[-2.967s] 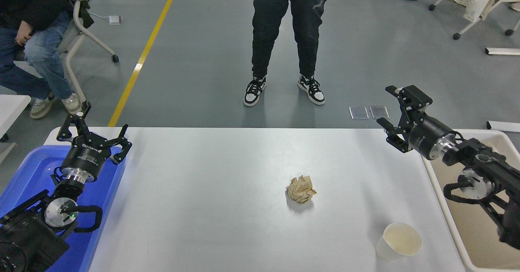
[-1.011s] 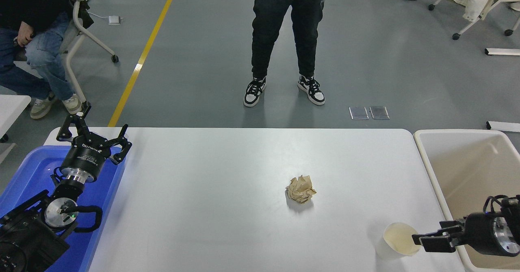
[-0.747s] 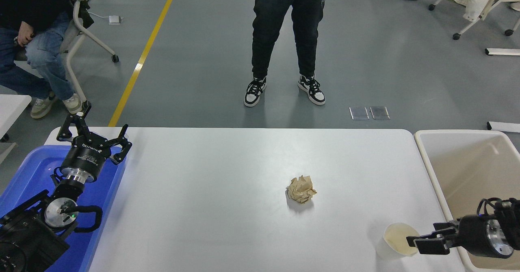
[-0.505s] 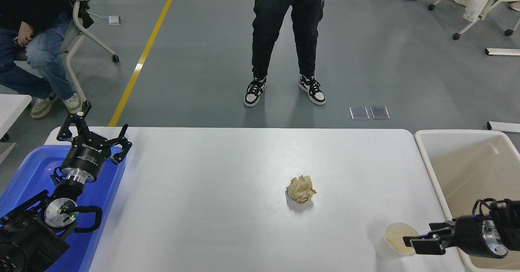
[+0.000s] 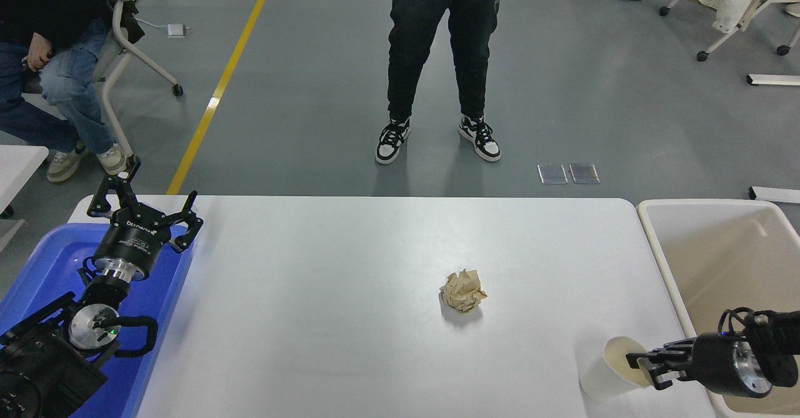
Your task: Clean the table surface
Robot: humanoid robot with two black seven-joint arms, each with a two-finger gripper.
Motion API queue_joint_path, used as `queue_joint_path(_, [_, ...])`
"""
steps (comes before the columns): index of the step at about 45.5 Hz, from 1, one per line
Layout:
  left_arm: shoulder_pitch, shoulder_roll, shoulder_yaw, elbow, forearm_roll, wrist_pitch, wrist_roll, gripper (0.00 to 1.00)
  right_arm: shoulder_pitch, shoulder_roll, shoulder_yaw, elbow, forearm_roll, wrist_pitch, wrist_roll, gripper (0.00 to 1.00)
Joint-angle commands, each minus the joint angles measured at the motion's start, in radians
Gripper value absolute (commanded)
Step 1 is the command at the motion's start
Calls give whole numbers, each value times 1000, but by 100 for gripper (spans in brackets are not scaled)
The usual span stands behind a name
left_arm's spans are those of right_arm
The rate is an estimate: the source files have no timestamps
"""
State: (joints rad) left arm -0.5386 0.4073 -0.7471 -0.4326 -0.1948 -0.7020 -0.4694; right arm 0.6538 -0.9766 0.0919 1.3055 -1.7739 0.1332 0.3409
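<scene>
- Two litter items remain on the table [image 5: 350, 318]: a crumpled paper ball [image 5: 463, 290] at centre and a paper cup [image 5: 611, 368] near right.
- Right gripper [image 5: 639, 363] fingers have narrowed onto the cup rim; the cup now tilts, so lifting can follow.
- Left gripper [image 5: 142, 209] stays parked far left, fingers wide.

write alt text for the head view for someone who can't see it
The right gripper grips the rim of a tilted paper cup at the white table's near right corner. A crumpled paper ball lies mid-table; the left gripper is parked over a blue tub.
</scene>
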Motion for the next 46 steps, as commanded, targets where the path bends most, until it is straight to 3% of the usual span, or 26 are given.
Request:
queue_joint_path(1, [0, 1, -1, 0, 0, -1, 0, 100, 9, -13, 12, 5, 4, 2, 3, 0])
queue_joint_path(31, [0, 1, 0, 0, 0, 1, 0, 100, 225, -330, 45, 262, 133, 17, 17, 0])
queue_joint_path(46, [0, 1, 0, 0, 0, -1, 0, 100, 475, -494, 46, 391, 202, 193, 44, 0])
